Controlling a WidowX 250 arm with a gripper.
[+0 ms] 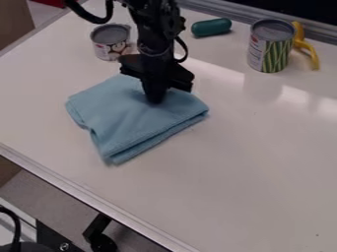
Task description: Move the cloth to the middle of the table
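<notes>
- Claw (pixel 155 100): pointing down, its tip against the upper right part of the cloth (pixel 125 118). Clenched, released or grasping fabric: cannot tell from here.
- Cloth: light blue, folded in layers, flat on the table (pixel 243 157), left of the middle as seen. Looks like the move across is yet to be done.
- Risk: a pinch of the top layer alone. Lifting could peel the fold open and leave the lower layers trailing.
- Risk: no real bite. The claw would then rise or slide away with the cloth left behind.
- Risk: hold is off-centre, near the far side. The near corner would likely sag, drag and tuck under on landing.
- Risk: too much downward push while travelling. Fabric could bunch up against the tabletop.
- Short can (pixel 111 43): near the cloth's far edge, beside the arm (pixel 152 22). A swing the wrong way, or the loose cable (pixel 97 17), could knock it.
- Hidden: the contact spot, behind the claw's dark body; the cloth's underside and number of layers.
- Cut off: the arm at the top edge.
- Hard to make out: the yellow thing (pixel 312 53), partly behind the tall can (pixel 268 53); what the green thing (pixel 211 27) is.
</notes>
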